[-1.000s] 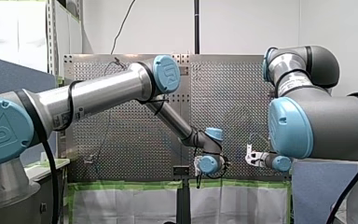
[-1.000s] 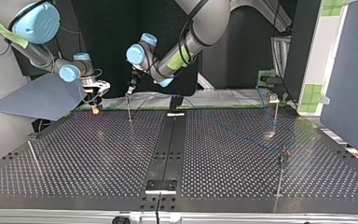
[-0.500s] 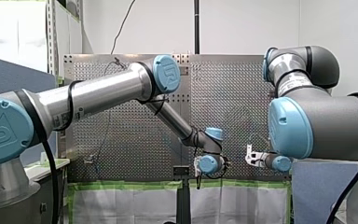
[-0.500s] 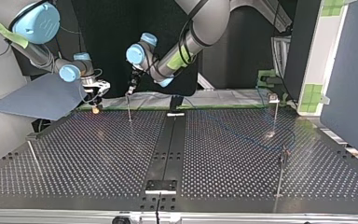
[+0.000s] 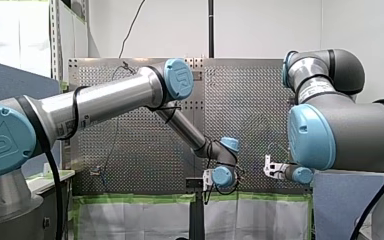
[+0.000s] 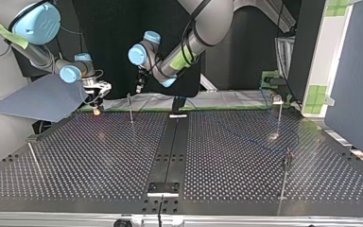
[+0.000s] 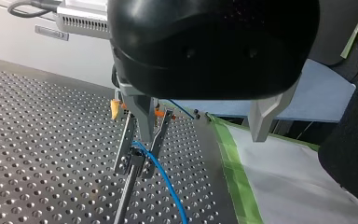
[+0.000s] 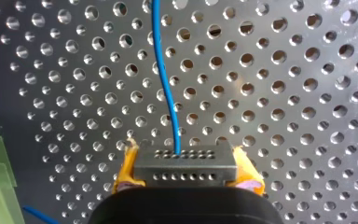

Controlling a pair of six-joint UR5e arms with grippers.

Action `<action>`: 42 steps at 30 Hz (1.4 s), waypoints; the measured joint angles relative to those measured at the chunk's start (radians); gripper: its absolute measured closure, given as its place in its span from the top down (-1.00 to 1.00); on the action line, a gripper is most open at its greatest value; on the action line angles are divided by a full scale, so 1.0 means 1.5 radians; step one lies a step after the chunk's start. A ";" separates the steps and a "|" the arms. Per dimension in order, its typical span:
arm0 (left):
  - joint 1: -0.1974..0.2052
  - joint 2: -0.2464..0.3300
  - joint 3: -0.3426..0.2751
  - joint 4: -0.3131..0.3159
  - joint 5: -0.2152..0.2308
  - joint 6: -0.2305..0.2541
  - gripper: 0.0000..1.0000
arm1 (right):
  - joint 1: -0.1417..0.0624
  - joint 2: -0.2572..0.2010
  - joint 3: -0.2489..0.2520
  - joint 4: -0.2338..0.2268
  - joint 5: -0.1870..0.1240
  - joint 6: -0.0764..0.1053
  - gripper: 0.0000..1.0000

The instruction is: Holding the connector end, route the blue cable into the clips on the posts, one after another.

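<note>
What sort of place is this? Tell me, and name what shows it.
Probably a robotics lab bench: my left arm and my right arm at a perforated table, with clip posts and a blue cable.

Front view: from behind and above my left arm [image 5: 105,102] and my right arm [image 5: 345,130], between their shoulders, facing out over the tabletop [image 5: 260,100]; set well back, the arms' big joints nearest.
Top view: from across the tabletop, high, facing both arms; wide, with the whole perforated surface in frame.
Left wrist view: along my left hand [image 7: 201,139], close on the post [image 7: 123,200] just ahead of it.
Right wrist view: along my right hand [image 8: 186,179], closest of all, on the connector [image 8: 185,164] it clamps.
Shared: the top and left wrist views both show that post beside my left hand.
</note>
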 joint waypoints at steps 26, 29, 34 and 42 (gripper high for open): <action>-0.004 0.162 -0.161 0.129 -0.015 -0.001 1.00 | -0.002 0.000 0.000 -0.001 0.000 0.002 -1.00; -0.002 0.183 -0.182 0.122 -0.015 -0.018 1.00 | -0.001 0.000 0.000 -0.001 0.000 0.002 -1.00; 0.004 0.219 -0.218 0.107 -0.016 -0.053 1.00 | -0.001 0.000 0.000 0.000 0.000 0.002 -1.00; 0.011 0.279 -0.278 0.091 -0.015 -0.081 1.00 | 0.001 0.000 0.000 0.000 0.000 0.002 -1.00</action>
